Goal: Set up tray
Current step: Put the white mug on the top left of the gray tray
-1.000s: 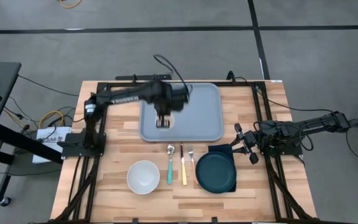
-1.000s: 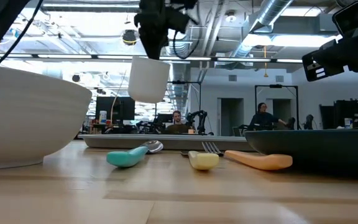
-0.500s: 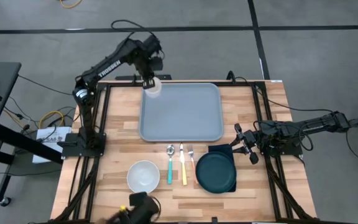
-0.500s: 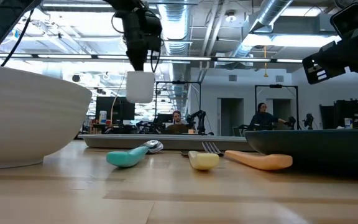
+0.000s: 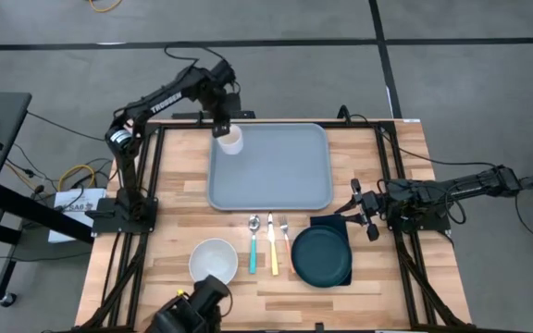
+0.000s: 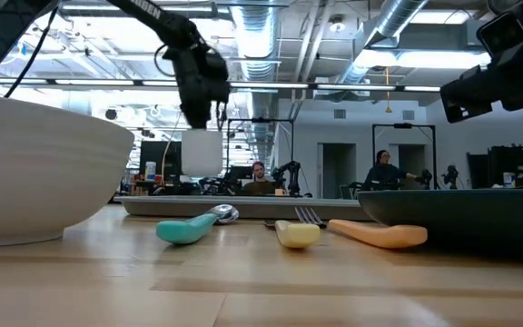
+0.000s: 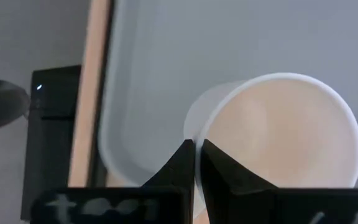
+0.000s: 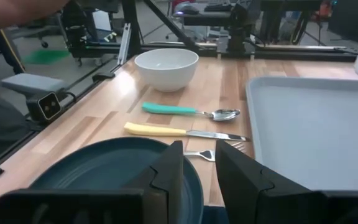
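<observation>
The tray [image 5: 269, 166], light grey-blue with a raised rim, is shown lying flat on the far middle part of the wooden bench [image 5: 165, 231]. A white cup [image 5: 230, 141] is seen over the tray's far left corner, held from above by the left gripper [image 5: 221, 127]; its jaws are pressed together on the cup's rim, one finger inside and one outside, as the left wrist view shows. The cup's base is clear of the tray; in the low view the cup [image 6: 201, 153] appears just above the tray's edge.

Nearer than the tray, a row of cutlery is laid side by side: a spoon with a teal handle [image 5: 254, 246], a knife with a yellow handle [image 5: 272, 246] and a fork [image 5: 284, 231]. A white bowl [image 5: 213, 262] stands to the left of the spoon, and a dark navy round plate [image 5: 322, 256] stands to the right of the fork. A dark navy folded napkin [image 5: 331, 225] is partly covered by the plate's far edge.

The right gripper [image 5: 359, 211] is held well above the bench's right side, beside the napkin and apart from the tray. Its jaws are slightly spread, with nothing between them.

A dark object [image 5: 192, 310] is seen at the near edge of the bench, just nearer than the bowl.
</observation>
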Controlling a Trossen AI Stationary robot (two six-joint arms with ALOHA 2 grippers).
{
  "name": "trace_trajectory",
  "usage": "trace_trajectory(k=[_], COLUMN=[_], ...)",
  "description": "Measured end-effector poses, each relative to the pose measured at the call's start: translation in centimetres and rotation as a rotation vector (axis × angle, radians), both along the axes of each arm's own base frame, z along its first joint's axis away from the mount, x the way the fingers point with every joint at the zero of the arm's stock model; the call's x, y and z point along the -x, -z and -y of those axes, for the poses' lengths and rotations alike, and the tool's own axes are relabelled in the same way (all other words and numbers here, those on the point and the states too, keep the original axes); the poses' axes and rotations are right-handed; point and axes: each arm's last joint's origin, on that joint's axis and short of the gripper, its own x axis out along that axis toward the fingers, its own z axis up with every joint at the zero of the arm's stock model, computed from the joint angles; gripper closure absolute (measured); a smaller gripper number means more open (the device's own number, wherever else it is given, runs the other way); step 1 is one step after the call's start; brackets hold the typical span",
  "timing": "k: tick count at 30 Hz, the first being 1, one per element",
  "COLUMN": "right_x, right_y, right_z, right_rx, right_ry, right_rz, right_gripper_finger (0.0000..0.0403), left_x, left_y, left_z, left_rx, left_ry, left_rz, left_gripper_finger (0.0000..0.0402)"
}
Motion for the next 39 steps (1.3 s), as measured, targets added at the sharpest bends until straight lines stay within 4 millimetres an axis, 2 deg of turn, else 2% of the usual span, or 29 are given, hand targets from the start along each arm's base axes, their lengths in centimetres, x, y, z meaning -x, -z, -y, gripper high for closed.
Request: trace_trajectory(k=[5, 10, 16, 21, 31, 39], right_x=[0.0, 0.0, 0.2, 0.2, 0.2, 0.2], right_y=[0.1, 0.2, 0.6, 0.7, 0.7, 0.7], right_z=[0.0, 0.0, 0.0, 0.0, 0.0, 0.0], right_rx=[-0.023, -0.064, -0.155, -0.178, -0.178, -0.178], right_ry=[0.005, 0.015, 0.044, 0.051, 0.051, 0.050], right_rz=[-0.017, -0.038, -0.108, -0.118, -0.118, -0.118], right_gripper_finger=[0.0316, 0.0316, 0.0316, 0.0316, 0.0316, 0.0316], left_x=[1.3, 1.5, 0.3, -0.1, 0.0, 1.4], left_y=[1.2, 1.9, 1.9, 1.8, 2.1, 2.0], left_z=[-1.0, -0.9, -0.5, -0.4, -0.7, -2.0], left_rx=[0.010, 0.019, -0.071, -0.103, -0.096, -0.093], left_ry=[-0.037, -0.028, 0.090, 0.123, 0.099, 0.036], left_rz=[-0.015, -0.037, -0.034, -0.032, -0.029, -0.012], left_gripper_finger=[0.0401, 0.0401, 0.0401, 0.0401, 0.0401, 0.0401])
